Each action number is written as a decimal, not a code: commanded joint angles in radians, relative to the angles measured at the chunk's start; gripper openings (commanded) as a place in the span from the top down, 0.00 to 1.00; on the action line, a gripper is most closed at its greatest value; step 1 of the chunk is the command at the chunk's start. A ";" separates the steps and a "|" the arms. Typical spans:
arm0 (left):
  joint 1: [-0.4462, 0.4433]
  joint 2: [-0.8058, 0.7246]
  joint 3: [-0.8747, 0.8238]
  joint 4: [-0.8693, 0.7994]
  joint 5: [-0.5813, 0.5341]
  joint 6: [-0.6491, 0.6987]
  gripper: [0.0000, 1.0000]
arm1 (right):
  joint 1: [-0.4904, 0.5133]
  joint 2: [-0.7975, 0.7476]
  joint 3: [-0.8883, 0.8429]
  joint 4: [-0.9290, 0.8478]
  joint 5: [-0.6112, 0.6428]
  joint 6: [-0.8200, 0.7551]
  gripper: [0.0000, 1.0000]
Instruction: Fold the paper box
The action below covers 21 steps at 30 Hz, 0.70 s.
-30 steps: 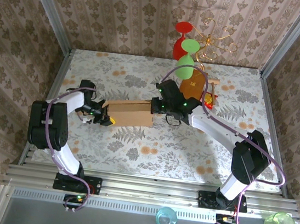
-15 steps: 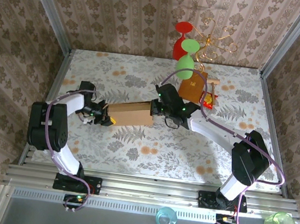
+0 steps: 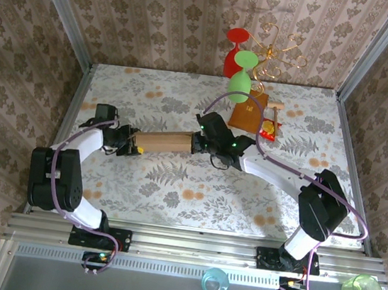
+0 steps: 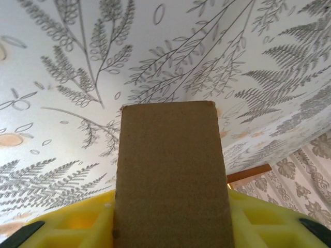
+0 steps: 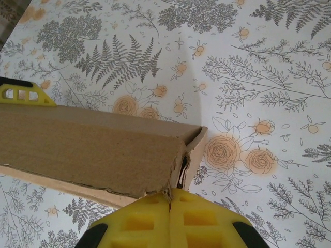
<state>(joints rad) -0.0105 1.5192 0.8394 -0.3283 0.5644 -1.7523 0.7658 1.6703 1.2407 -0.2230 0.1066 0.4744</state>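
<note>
You look mid-fold, the paper box (image 3: 166, 142) lying just nine o'clock of centre on the worktop (image 3: 173, 192), left end effector (image 3: 126, 142) grasping its nine o'clock end, right end effector (image 3: 198, 143) clenched against its three o'clock end, so next probably calls for an even, square push

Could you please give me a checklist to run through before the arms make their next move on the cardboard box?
1. Left claw gripping the light-brown corrugated cardboard box: ok, a panel sits between its yellow fingers.
2. Right claw gripping: cannot tell; its fingers are shut together at the box's ragged corner.
3. Box corner folded tight: not ok, a dark gap shows between the layers in the right wrist view.
4. Smaller orange-brown box apart from the work: ok, it lies beyond the right arm.
5. Box resting on the floral table: cannot tell.
</note>
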 commanded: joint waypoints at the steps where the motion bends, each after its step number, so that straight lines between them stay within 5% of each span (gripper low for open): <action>1: 0.015 0.014 -0.007 0.035 -0.048 0.028 0.55 | 0.003 0.041 0.000 -0.052 0.022 -0.009 1.00; 6: 0.014 0.054 -0.030 0.114 -0.013 -0.007 0.63 | 0.003 0.058 0.025 -0.047 0.021 -0.010 1.00; 10: 0.012 0.089 -0.038 0.169 0.042 -0.077 0.59 | 0.000 0.075 0.050 -0.051 0.022 -0.017 1.00; 16: 0.027 0.116 0.064 -0.003 0.072 0.000 0.52 | -0.027 0.118 0.128 -0.097 -0.003 -0.023 1.00; 17: 0.035 0.125 0.084 -0.057 0.072 0.026 0.45 | -0.035 0.129 0.145 -0.111 -0.013 -0.026 1.00; 18: 0.044 0.131 0.104 -0.088 0.072 0.048 0.07 | -0.042 0.139 0.166 -0.125 -0.022 -0.028 1.00; 21: 0.066 0.155 0.129 -0.121 0.122 0.080 0.00 | -0.057 0.164 0.203 -0.148 -0.040 -0.038 1.00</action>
<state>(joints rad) 0.0326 1.6512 0.9329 -0.3412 0.6422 -1.7313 0.7250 1.7962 1.4029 -0.2836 0.0933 0.4591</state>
